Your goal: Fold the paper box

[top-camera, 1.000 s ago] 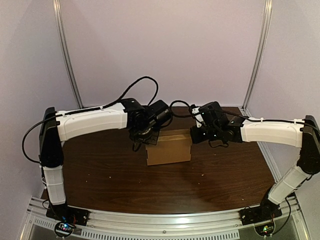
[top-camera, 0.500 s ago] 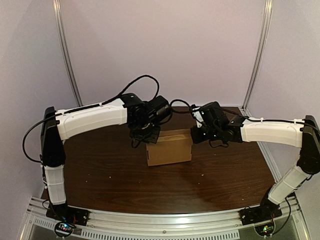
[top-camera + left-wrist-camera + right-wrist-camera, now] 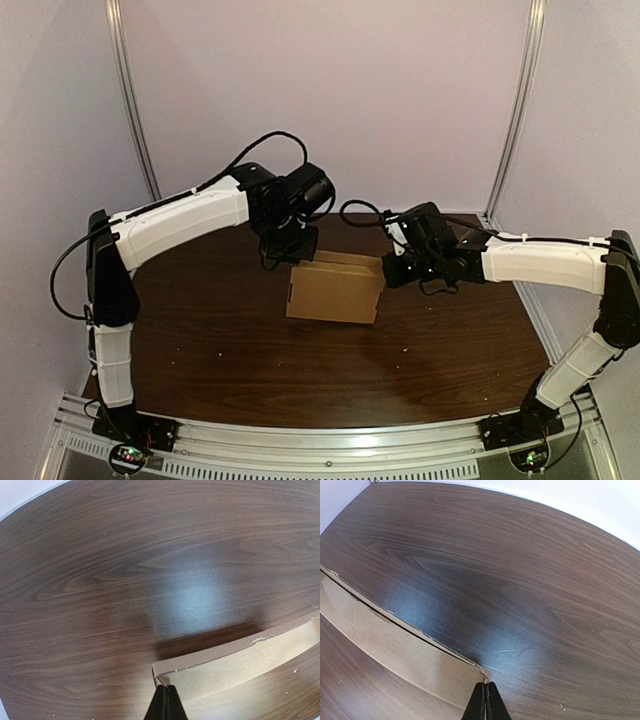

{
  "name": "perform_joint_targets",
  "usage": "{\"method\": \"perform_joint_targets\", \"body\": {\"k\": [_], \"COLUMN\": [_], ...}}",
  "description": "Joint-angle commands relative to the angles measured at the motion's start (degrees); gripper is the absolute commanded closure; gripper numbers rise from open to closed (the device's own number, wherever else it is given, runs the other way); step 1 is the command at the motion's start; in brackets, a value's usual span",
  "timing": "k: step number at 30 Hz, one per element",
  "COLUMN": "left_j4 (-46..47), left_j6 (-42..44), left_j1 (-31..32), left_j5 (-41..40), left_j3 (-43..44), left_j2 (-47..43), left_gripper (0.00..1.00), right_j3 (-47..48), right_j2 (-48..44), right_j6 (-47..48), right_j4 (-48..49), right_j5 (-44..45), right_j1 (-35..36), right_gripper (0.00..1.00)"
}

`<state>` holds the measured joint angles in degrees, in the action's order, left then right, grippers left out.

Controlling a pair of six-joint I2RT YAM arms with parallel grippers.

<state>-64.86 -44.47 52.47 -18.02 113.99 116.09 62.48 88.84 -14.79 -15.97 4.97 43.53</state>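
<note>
The box (image 3: 335,292) is at the middle of the table (image 3: 200,345), the left gripper (image 3: 291,250) pinched tight on its top edge at about 10 o'clock and the right gripper (image 3: 390,268) pinched on the corner at 2 o'clock. It looks like light, thin cardboard: stiff across panels, quick to crease or tear at edges, so grips near corners and fold lines should serve best.

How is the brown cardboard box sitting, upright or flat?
Upright: the brown cardboard box stands edgewise over the dark wooden table, left gripper and right gripper each pinching a top corner. Bottom contact: cannot tell.
</note>
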Motion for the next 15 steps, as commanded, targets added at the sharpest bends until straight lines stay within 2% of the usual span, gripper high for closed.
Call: {"method": "perform_joint_targets", "body": {"k": [1,6,15], "left_j4": [4.17,4.92,3.81], "left_j6": [0.00,0.70,2.52], "left_j1": [0.29,0.43,1.79], "left_j5": [2.49,3.33,-1.50], "left_j3": [3.68,1.61,-5.93], "left_j2": [2.36,2.97,-0.18], "left_gripper": [1.00,1.00,1.00], "right_j3": [1.06,0.38,-0.46], "right_j2": [2.15,2.20,2.51], "right_j6": [-0.46,-0.38,0.00], "right_j4": [-5.91,-5.27,-4.23], "right_j5": [-4.03,-3.88,-3.34], "right_j1": [1.44,1.42,1.39], "right_gripper": [1.00,1.00,1.00]}}
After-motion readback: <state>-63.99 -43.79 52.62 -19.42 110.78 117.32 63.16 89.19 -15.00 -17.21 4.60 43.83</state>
